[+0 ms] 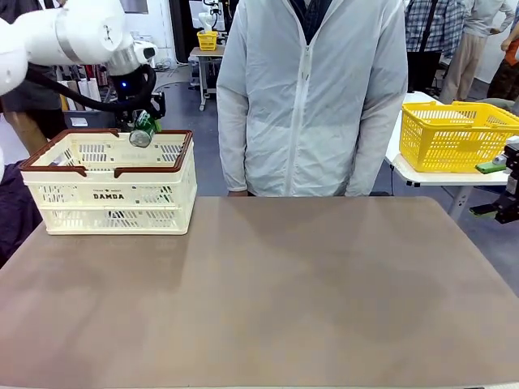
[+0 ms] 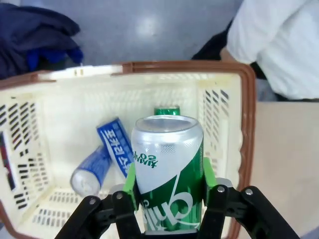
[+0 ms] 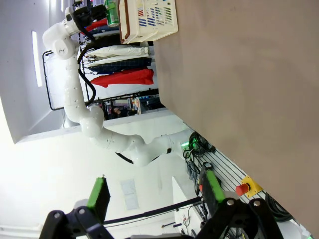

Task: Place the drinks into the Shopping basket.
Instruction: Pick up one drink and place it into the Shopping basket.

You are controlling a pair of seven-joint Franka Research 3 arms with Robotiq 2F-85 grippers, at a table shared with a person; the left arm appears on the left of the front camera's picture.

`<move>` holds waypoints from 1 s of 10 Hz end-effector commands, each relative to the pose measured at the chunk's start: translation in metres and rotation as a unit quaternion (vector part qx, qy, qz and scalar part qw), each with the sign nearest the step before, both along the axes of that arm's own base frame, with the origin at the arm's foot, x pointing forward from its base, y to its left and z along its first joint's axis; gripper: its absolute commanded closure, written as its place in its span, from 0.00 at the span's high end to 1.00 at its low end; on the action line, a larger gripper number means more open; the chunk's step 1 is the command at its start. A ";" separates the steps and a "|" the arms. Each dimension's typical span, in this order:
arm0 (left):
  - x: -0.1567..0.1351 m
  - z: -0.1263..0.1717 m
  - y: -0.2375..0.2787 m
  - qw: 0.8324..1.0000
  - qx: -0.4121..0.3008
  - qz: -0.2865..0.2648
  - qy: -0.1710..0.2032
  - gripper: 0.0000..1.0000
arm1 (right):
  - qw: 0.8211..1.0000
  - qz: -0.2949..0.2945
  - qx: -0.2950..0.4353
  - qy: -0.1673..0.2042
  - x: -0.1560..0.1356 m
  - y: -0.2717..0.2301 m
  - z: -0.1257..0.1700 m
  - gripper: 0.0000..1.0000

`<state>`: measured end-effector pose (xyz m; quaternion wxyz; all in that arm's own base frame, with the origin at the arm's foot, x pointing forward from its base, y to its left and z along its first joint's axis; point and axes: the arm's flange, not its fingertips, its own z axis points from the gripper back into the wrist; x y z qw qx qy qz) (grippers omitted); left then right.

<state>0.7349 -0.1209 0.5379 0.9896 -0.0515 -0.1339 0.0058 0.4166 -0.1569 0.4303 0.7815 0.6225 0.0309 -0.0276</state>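
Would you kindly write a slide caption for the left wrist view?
Left gripper holds a green can above the Shopping basket, where a blue can lies.

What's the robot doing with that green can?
The left gripper is shut on a green can and holds it above the cream Shopping basket. Inside the basket lie a blue can and another green can. The right gripper is open with nothing in it, off to the side. A person in a white jacket stands at the far side of the table.
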 end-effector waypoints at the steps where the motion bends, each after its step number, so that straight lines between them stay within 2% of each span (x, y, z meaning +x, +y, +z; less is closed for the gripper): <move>1: -0.007 -0.009 -0.002 0.998 0.027 0.042 -0.027 0.00 | 1.000 0.002 -0.011 0.010 0.000 -0.001 0.004 1.00; 3: -0.010 -0.051 -0.002 0.998 0.038 0.050 -0.016 0.00 | 1.000 0.002 -0.011 0.010 0.000 -0.001 0.004 1.00; 6: -0.018 -0.102 0.002 0.997 0.040 0.051 0.039 0.00 | 1.000 0.002 -0.011 0.010 0.000 -0.001 0.004 1.00; 10: -0.019 -0.125 0.005 0.995 0.045 0.054 0.067 0.00 | 1.000 0.002 -0.011 0.010 0.000 -0.001 0.004 1.00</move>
